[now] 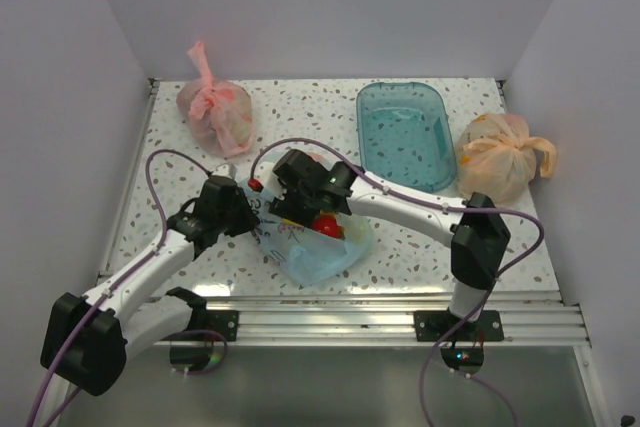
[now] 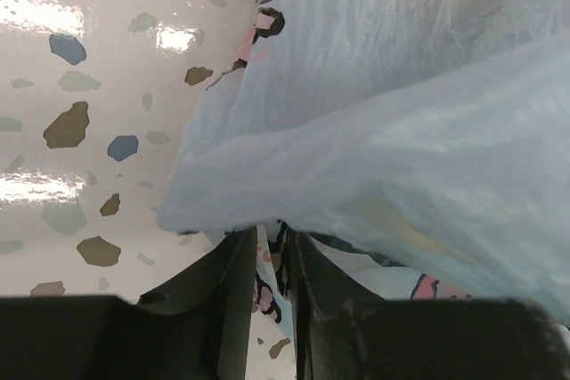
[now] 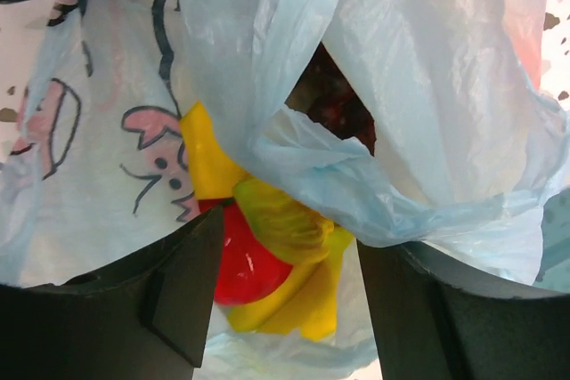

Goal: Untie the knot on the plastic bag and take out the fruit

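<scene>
From the top view I see the plastic bag (image 1: 318, 247) lying right under and between my two grippers. The left gripper (image 1: 248, 215) is at one edge of the bag. The right gripper (image 1: 300, 205) is over the bag's top, with a red apple (image 1: 327, 226) showing just beside it. A pink bag (image 1: 215, 112), an orange bag (image 1: 495, 157) and a teal tray (image 1: 405, 142) sit well away from both grippers, on the far side of the table (image 1: 310, 112). In the left wrist view the fingers (image 2: 236, 291) are almost closed, and a thin bit of the blue bag is pinched between them. The rest of the bag puffs up just ahead of the tips. In the right wrist view the fingers (image 3: 187, 291) are spread wide, and I think they are holding nothing. Between them sit the apple, a yellow banana bunch (image 3: 303, 304) and a yellow-green round fruit (image 3: 280, 220). Some dark grapes (image 3: 334, 104) hide a bit further ahead, deep in the bag. The bag's mouth gapes open here and I see no tight knot, so I think the untying part is done. I can see no fruit out on the table, so taking it out is the part that is left. The apple looks like the closest one for the right gripper to grab.
</scene>
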